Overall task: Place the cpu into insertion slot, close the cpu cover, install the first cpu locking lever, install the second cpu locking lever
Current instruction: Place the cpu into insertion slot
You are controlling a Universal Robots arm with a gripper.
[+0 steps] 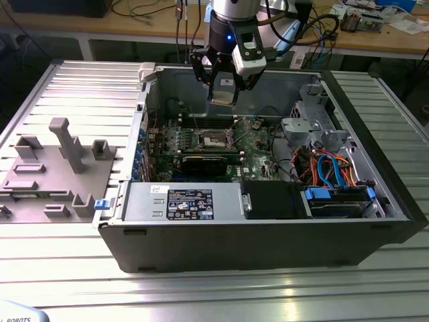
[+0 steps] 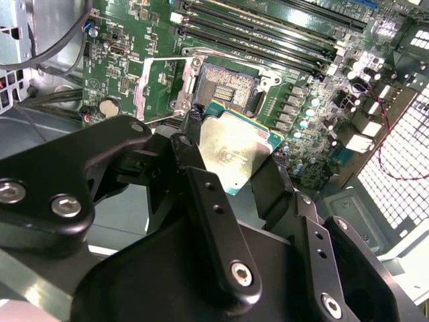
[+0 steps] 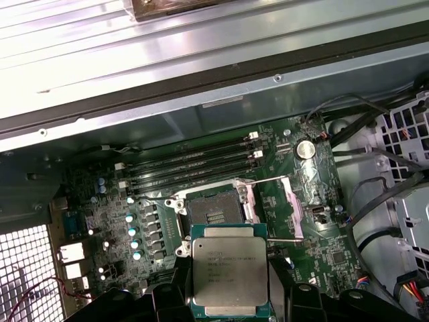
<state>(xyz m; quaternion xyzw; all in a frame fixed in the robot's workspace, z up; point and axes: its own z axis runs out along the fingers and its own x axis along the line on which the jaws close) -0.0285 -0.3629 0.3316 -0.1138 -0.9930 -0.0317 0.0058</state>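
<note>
The fingers [image 2: 190,149] are squeezing the chip [image 3: 230,272] by its edges, holding it up above the open slot [image 3: 214,213] in the green board [image 3: 100,221]. I think keeping the chip flat and lining up its corners is mattering most here.

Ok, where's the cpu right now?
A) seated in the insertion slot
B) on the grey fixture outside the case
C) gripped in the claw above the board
C: the claw grips the cpu above the board, and the insertion slot shows its dark centre bare.
</note>
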